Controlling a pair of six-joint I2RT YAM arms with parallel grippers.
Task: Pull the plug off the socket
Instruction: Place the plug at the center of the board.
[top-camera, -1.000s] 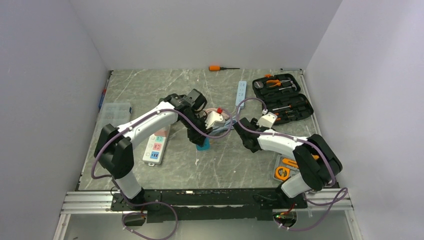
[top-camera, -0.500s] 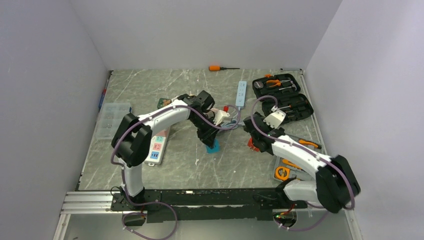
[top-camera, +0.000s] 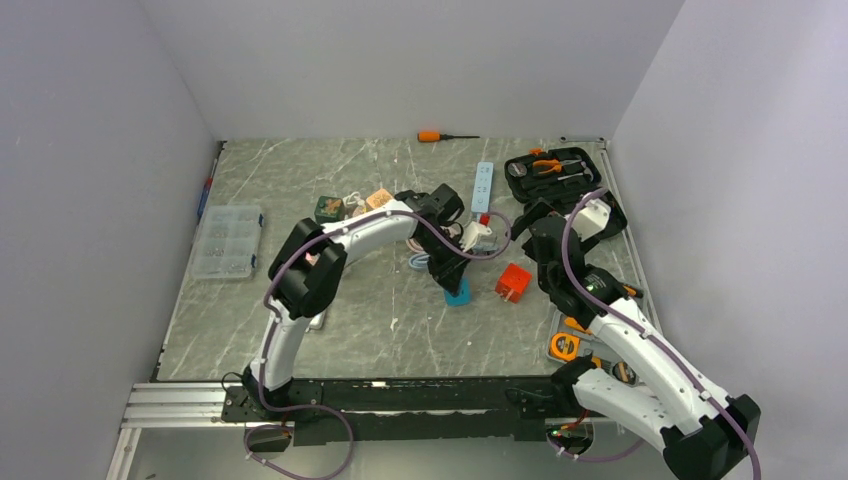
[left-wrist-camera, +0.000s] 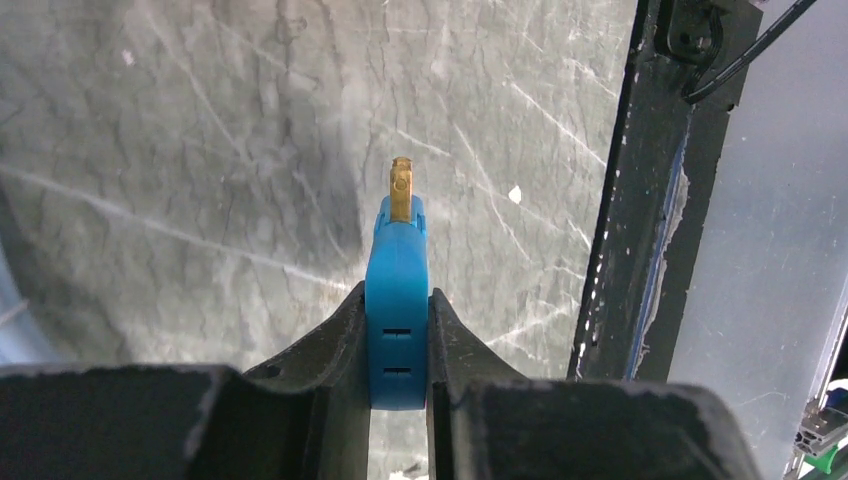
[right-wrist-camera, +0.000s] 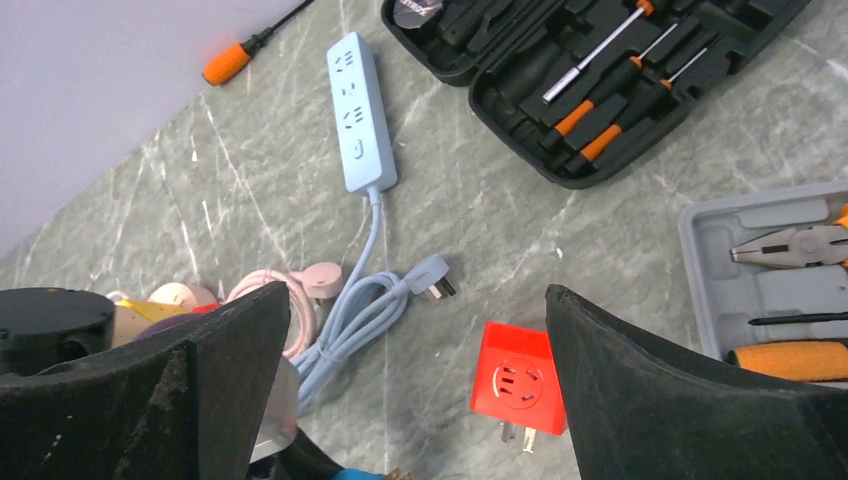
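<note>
Top view, left hand: the left hand (top-camera: 455, 284) reaches out over the middle of the table (top-camera: 300, 180). It is closed narrow on the blue plug (top-camera: 458, 295), which sits low over the stone; whether it touches I cannot tell.
Top view, socket: the socket (top-camera: 316, 320) lies well apart from the plug, off to the left. It is almost wholly hidden under the left arm's elbow, and only its near end shows.
Top view, right hand: the right hand (top-camera: 538, 235) is up in the air beside the tool case (top-camera: 565, 190). The red adapter (top-camera: 514, 282) lies on the table just right of the plug.
Top view, step: the plug looks already free of the socket, so I judge the pull done. What remains is to set the plug down and let go.
Left wrist, grip: the fingers (left-wrist-camera: 340, 330) pinch the plug (left-wrist-camera: 398, 250) by its flat sides. Its brass prong (left-wrist-camera: 401, 188) points away, bare, with nothing around it.
Left wrist, room: there is bare table under and ahead of the prong. A black rail (left-wrist-camera: 640, 200) runs along the right, near but clear of the plug.
Right wrist, hand: the right hand (right-wrist-camera: 418, 292) is spread wide and holds nothing.
Right wrist, below: the red adapter (right-wrist-camera: 515, 385) lies on the table under the gap. The light blue power strip (right-wrist-camera: 358, 110) lies farther off, with its coiled cord (right-wrist-camera: 350, 310) nearer. A grey tray (right-wrist-camera: 720, 220) of tools sits at the right.
Next move: lower the plug gently and open the left hand. Keep it off the red adapter on the right and the cord coil behind. The bare stone toward the near edge seems the roomiest spot.
</note>
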